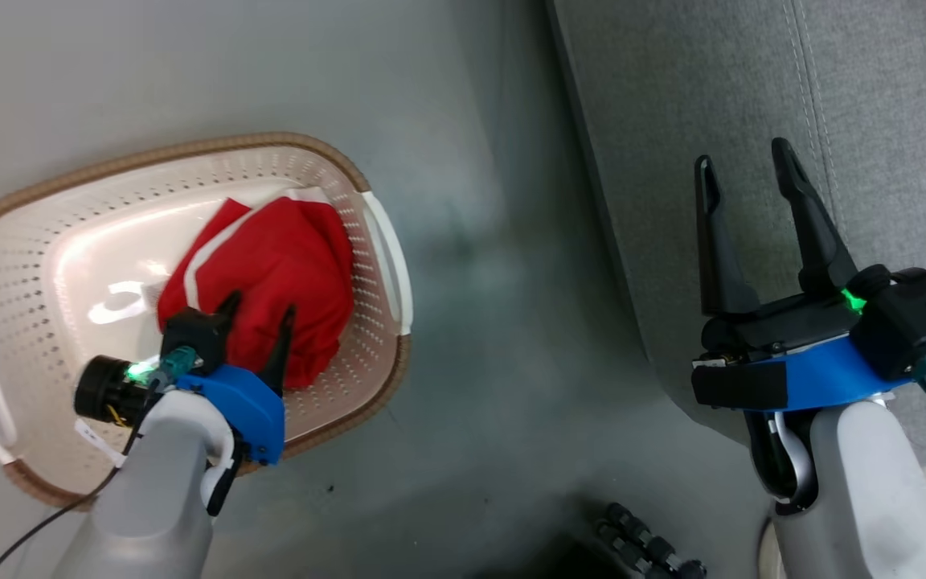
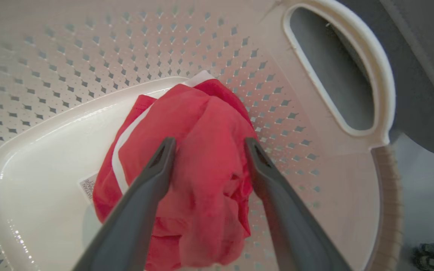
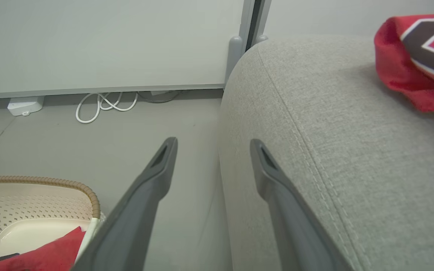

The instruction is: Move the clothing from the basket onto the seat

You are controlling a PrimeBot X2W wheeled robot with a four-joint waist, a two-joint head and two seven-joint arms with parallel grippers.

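**Open left gripper set astride the red garment in the basket**

The left gripper [image 2: 209,142] was seen with its jaws spread wide, one finger on either side of a bunched red garment [image 2: 198,169] with a white stripe. Whether the cloth was being pressed could not be told. The garment was lying in the cream perforated laundry basket [image 1: 45,241], at the left of the head view, close to the wall bearing a white handle [image 2: 384,86]. The basket was set on the grey floor [image 1: 495,281]. At the lower right of the head view, the right gripper [image 1: 741,157] was held open and empty over the grey sofa seat [image 1: 752,80]. A red jersey [image 3: 394,71] with black-and-white numerals was seen lying on that seat, at the upper right of the right wrist view.
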